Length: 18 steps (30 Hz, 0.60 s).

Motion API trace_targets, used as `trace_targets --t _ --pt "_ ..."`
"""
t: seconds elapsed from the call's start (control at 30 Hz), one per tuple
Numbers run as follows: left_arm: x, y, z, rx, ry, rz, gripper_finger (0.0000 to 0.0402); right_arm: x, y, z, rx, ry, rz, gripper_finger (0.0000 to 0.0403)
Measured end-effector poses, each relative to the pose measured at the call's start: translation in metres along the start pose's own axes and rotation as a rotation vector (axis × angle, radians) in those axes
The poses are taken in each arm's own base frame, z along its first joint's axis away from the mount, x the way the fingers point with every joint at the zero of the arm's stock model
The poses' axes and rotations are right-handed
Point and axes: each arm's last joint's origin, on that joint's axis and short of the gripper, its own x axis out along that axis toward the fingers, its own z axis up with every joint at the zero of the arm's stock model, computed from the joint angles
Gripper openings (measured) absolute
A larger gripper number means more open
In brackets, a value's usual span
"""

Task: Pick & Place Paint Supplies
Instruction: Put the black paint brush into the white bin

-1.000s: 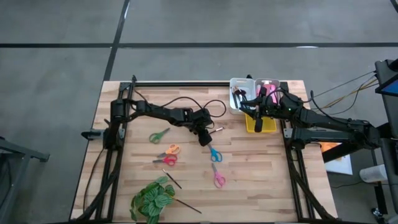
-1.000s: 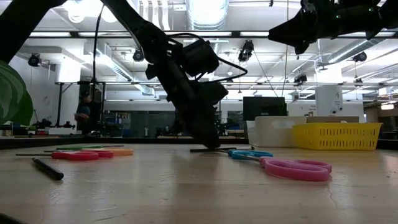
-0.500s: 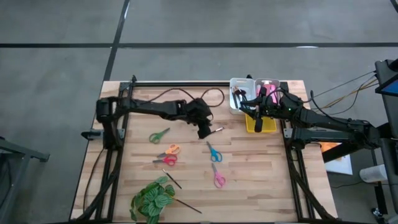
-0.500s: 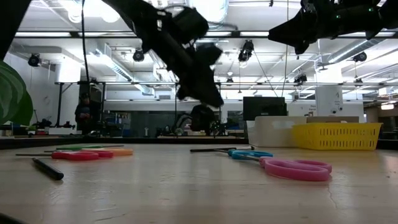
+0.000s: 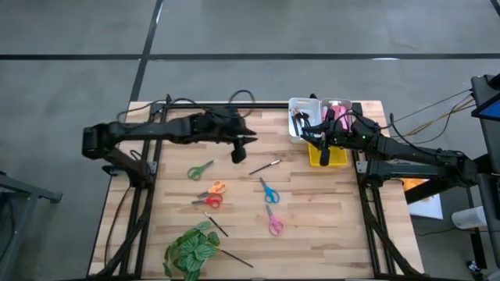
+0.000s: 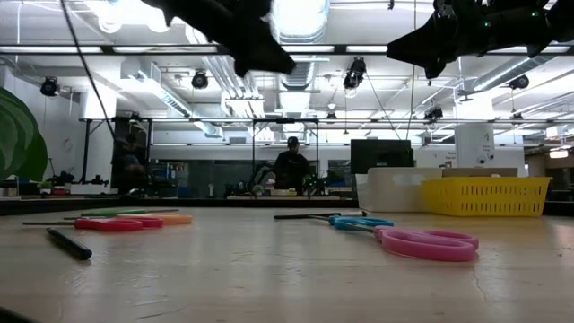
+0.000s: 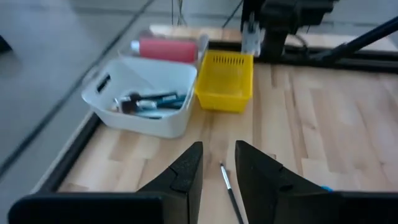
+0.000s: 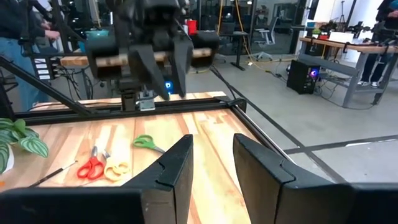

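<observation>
table (image 5: 328, 226) of pale wood planks is seen from above, with a green leafy plant (image 5: 190, 250) at its near edge. at the far right corner a white bin (image 5: 301, 108) holding brushes, a bin with pink tubes (image 5: 341, 107) and a yellow basket (image 5: 334, 158) are set together. the left gripper (image 5: 238, 154) is held raised over the middle of the table, its fingers parted with nothing between them; a thin brush (image 5: 265, 166) lies on the wood just beside it. the right gripper (image 5: 323, 154) is held over the yellow basket, its fingers apart and empty. scattered across the table are green scissors (image 5: 200, 169), orange scissors (image 5: 213, 188), red scissors (image 5: 209, 200), blue scissors (image 5: 269, 191) and pink scissors (image 5: 273, 222). two more dark brushes (image 5: 216, 225) are laid by the plant.
</observation>
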Motion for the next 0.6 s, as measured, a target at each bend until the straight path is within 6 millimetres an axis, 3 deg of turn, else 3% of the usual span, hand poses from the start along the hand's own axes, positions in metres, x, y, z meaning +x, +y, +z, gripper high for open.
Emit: trace_targets --t 0.2,0.37,0.6 --pt "-0.058 -0.002 -0.007 0.083 -0.139 0.018 0.0097 0.0 0.0 0.0 -0.001 0.001 -0.001 0.0113" --pt "-0.098 -0.005 -0.033 0.113 -0.224 0.051 0.0097 0.0 0.0 0.0 -0.001 0.001 -0.001 0.0113" --pt "-0.131 -0.008 -0.075 0.105 -0.388 0.078 0.0097 0.0 0.0 0.0 0.0 0.001 0.0 0.0113"
